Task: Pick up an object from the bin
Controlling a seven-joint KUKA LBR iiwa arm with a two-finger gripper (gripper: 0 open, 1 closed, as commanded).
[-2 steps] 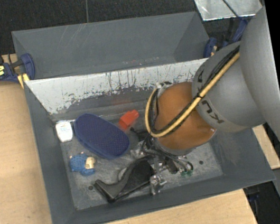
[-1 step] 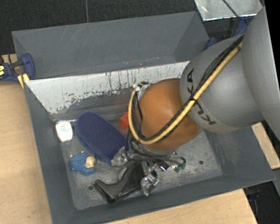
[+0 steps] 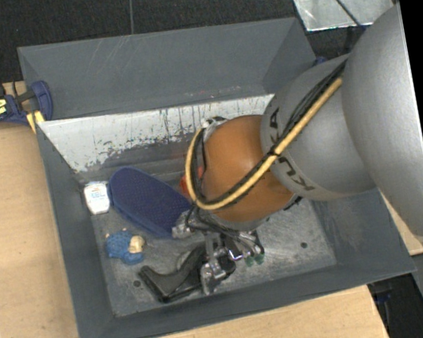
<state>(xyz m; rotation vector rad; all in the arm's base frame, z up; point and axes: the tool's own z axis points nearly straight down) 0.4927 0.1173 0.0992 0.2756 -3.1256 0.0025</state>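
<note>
A black, angular, bent object [image 3: 164, 288] is seen lying on the floor of the bin [image 3: 82, 260], at the frame's lower centre. The gripper [image 3: 213, 277] is lowered at its right end; how far it is opened cannot be told.

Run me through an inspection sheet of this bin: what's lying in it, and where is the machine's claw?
Surface: grey metal bin, floor scuffed, far wall streaked with wear.
Job's things: black angular thing at the near side, by the gripper; not seen to be held.
Clutter: dark blue oval pad, small white box, small blue lump with a tan bit, all at the left.
Grippers: gripper low in the bin, at the black thing's right end.
Cables: yellow cable running across the orange wrist cover.
Surroundings: dark ground behind the bin.
</note>
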